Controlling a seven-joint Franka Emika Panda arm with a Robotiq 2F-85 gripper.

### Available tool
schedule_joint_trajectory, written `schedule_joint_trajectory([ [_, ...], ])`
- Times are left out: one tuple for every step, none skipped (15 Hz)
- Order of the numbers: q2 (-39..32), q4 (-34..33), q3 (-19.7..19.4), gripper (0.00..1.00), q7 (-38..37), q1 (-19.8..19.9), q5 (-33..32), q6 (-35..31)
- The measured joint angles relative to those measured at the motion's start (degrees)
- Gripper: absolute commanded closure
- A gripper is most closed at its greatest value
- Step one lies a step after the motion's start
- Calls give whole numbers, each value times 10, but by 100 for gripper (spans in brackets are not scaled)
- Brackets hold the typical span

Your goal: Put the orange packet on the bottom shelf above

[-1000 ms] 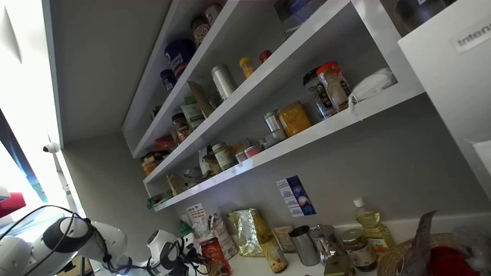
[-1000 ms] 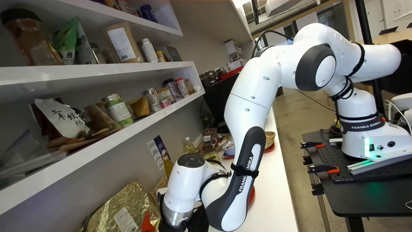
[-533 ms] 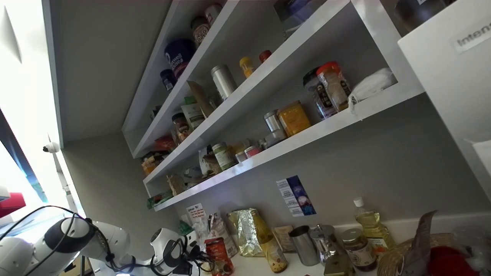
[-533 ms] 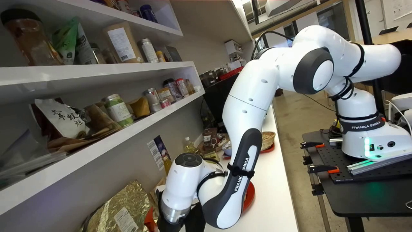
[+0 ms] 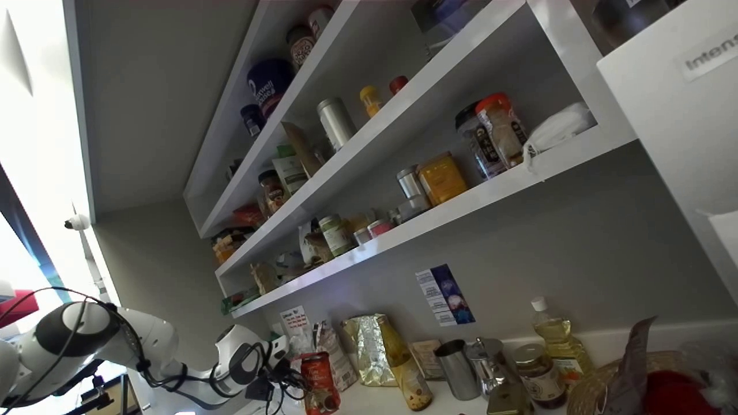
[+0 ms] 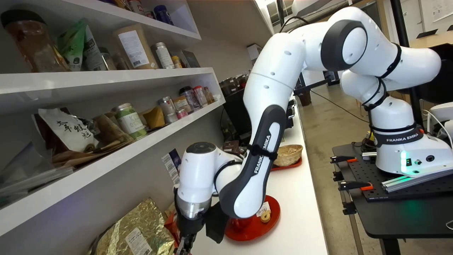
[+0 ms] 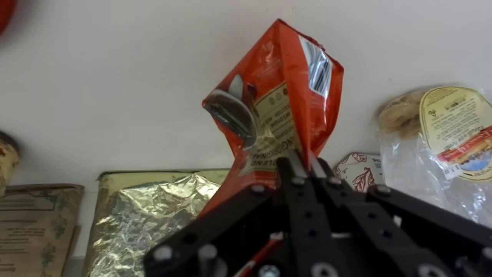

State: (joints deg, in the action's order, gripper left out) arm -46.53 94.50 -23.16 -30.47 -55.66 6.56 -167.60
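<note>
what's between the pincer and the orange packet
Nothing: in the wrist view the pincer is shut on a crease of the orange packet, with no gap showing between them.

The orange packet [image 7: 276, 105] is glossy, creased plastic; the pouch [image 7: 152, 217] at eight o'clock in the wrist view looks like crinkled foil. The worktop [image 7: 115, 84] looks smooth, the pincer [image 7: 306, 166] matt (its screws [image 7: 269, 271] shiny metal).

arm [image 6: 272, 88]: glossy white, rounded, small grey screw caps [image 6: 287, 52] | joints [image 6: 331, 46]: dark bands, white discs [image 6: 354, 45] | forearm panel [image 6: 260, 166]: black, white "franka emika" lettering | straps [image 6: 262, 152]: black | cables [image 5: 282, 377]: black, thin, looping, tangled | wrist ring [image 6: 193, 209]: silver | base [image 6: 393, 159]: white, green light strip [image 6: 403, 161], black name band [image 6: 398, 143] | gripper [image 7: 308, 163]: black, silver screw heads [image 7: 163, 253] | fingers [image 7: 287, 175]: slim, pale grey inner strips [image 7: 297, 164]
</note>
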Motion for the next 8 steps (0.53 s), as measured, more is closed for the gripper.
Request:
schedule_joint_trajectory([
  [30,28,0,99,0,-5,-4,6],
  [61,56,0,98,0,-9,-9,12],
  [91,85,-3,98,-3,-13,-18,17],
  [121,114,-10,98,-9,-17,-29,21],
  [149,143,-20,98,-19,-21,-42,25],
  [176,171,-35,98,-35,-26,-58,28],
  [203,198,-50,98,-54,-27,-75,31],
  [228,223,-66,98,-73,-27,-93,36],
])
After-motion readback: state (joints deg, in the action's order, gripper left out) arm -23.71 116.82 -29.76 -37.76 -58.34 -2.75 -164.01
